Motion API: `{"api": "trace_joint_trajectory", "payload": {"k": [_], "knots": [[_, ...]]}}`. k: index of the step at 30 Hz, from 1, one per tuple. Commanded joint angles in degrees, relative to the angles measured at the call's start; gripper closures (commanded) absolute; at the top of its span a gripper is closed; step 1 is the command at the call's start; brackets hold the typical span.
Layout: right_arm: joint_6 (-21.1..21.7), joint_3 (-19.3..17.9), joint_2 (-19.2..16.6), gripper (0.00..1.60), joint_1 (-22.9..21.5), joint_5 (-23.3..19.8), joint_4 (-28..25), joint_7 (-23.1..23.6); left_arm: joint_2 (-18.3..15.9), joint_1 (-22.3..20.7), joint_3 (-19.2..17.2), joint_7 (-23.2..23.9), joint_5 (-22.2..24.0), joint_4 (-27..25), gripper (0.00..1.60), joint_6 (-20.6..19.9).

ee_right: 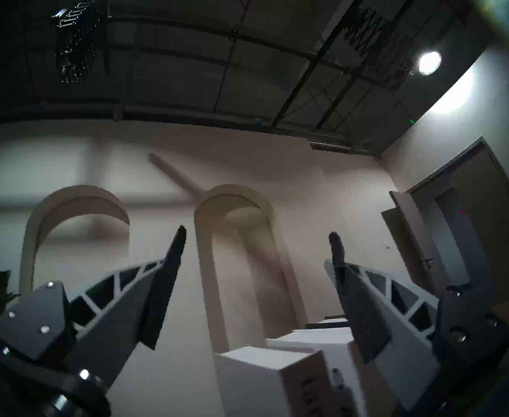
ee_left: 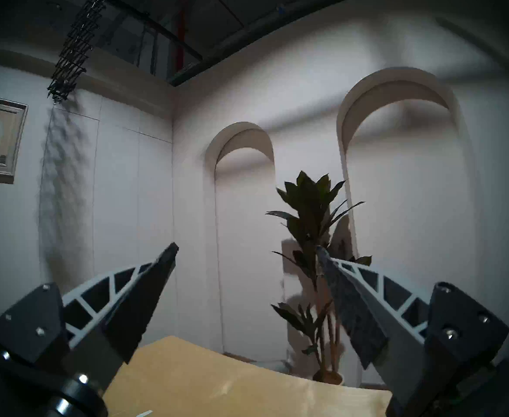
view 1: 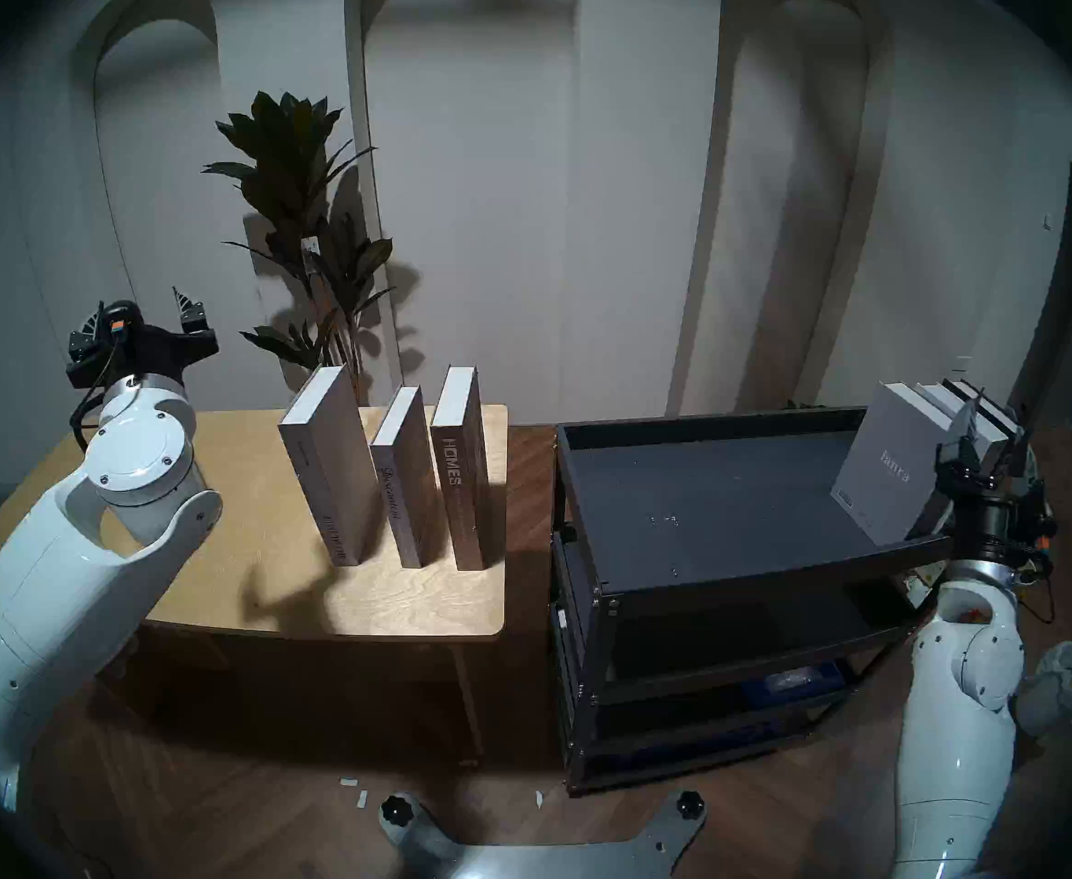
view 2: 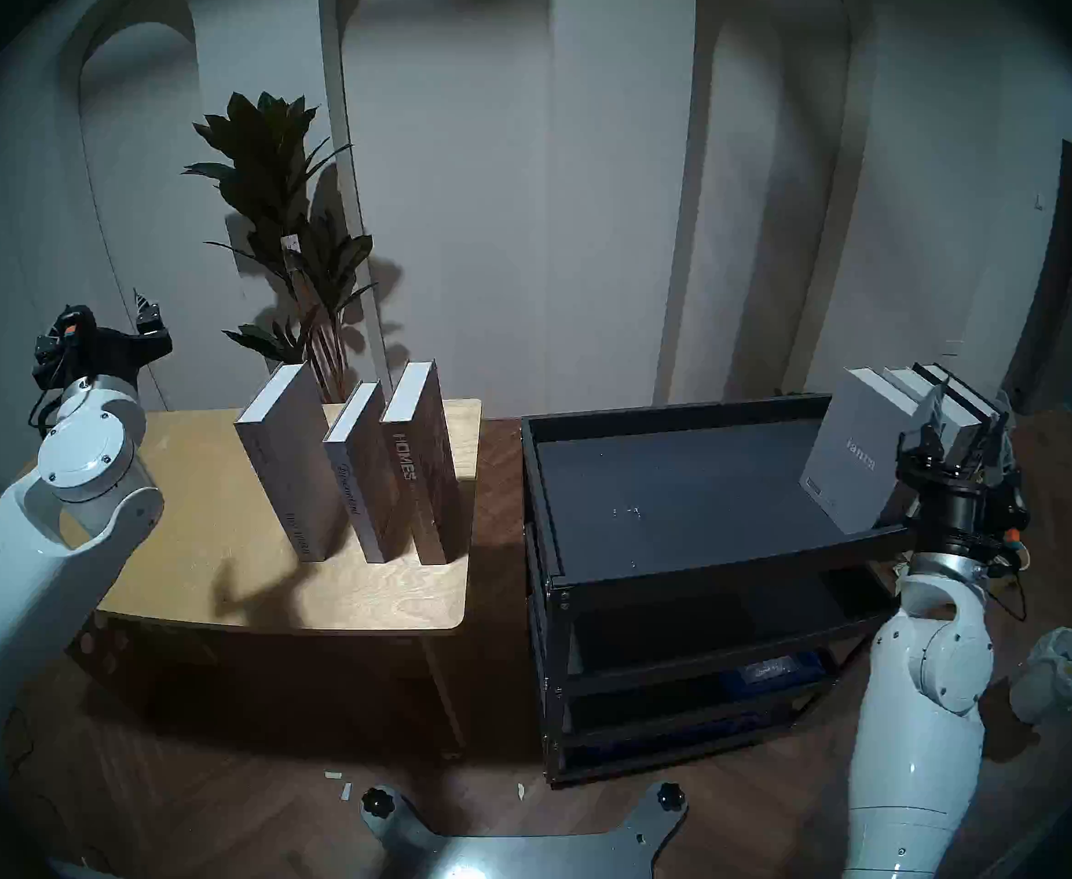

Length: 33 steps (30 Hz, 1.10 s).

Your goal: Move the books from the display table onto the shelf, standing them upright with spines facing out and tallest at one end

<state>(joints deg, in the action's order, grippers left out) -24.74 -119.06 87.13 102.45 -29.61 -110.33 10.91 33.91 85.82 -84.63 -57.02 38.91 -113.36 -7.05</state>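
Three books stand upright on the plywood display table: a large grey one, "Discontent" and "HOMES", spines toward me. Three more stand at the right end of the shelf's top tray: a grey one in front, a white one and a black one behind it. My left gripper is open and empty, raised above the table's far left corner, fingers pointing up. My right gripper is open and empty just in front of the shelf books, which show low between its fingers.
A tall potted plant stands behind the table, near the books. The black shelf has lower tiers, one holding a blue item. A pale bag lies on the floor at right. A strip of floor separates table and shelf.
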Motion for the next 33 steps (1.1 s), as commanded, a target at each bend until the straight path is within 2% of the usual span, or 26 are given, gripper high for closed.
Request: {"api": "trace_joint_trajectory", "payload": {"k": [1,5,13,14,18,20,24,31,33], "knots": [[2.35,8.09,4.06,0.0,1.24,-0.76,-6.3,1.79,-1.62,1.54,-2.6,-0.69,-0.08,2.72,0.0,0.09],[4.95,13.5,5.32,0.0,2.54,0.16,-10.18,2.27,-2.06,2.77,-3.52,-1.15,-0.02,5.11,0.0,0.17],[10.29,20.33,5.18,0.0,3.86,2.84,-15.93,2.7,-2.75,4.17,-4.71,-1.39,0.0,7.86,0.0,0.51],[10.29,20.33,5.18,0.0,3.86,2.84,-15.93,2.7,-2.75,4.17,-4.71,-1.39,0.0,7.86,0.0,0.51],[14.29,24.68,5.14,0.0,5.57,5.79,-18.72,2.18,-3.37,5.18,-5.55,-1.16,-0.1,9.1,0.0,0.99],[15.08,25.39,5.14,0.0,5.89,6.3,-19.12,2.01,-3.46,5.38,-5.69,-1.1,-0.09,9.31,0.0,1.09],[19.88,29.73,4.96,0.0,8.03,9.82,-21.34,0.48,-4.02,6.55,-6.5,-0.48,-0.07,10.27,0.0,1.86],[25.21,34.04,3.62,0.0,10.34,13.36,-23.02,-2.22,-4.62,7.84,-7.47,0.78,-0.1,11.1,0.0,2.8],[28.37,36.29,2.57,0.0,11.27,15.38,-24.38,-4.2,-4.94,8.58,-8.05,1.58,-0.11,11.3,0.0,3.43]]}}
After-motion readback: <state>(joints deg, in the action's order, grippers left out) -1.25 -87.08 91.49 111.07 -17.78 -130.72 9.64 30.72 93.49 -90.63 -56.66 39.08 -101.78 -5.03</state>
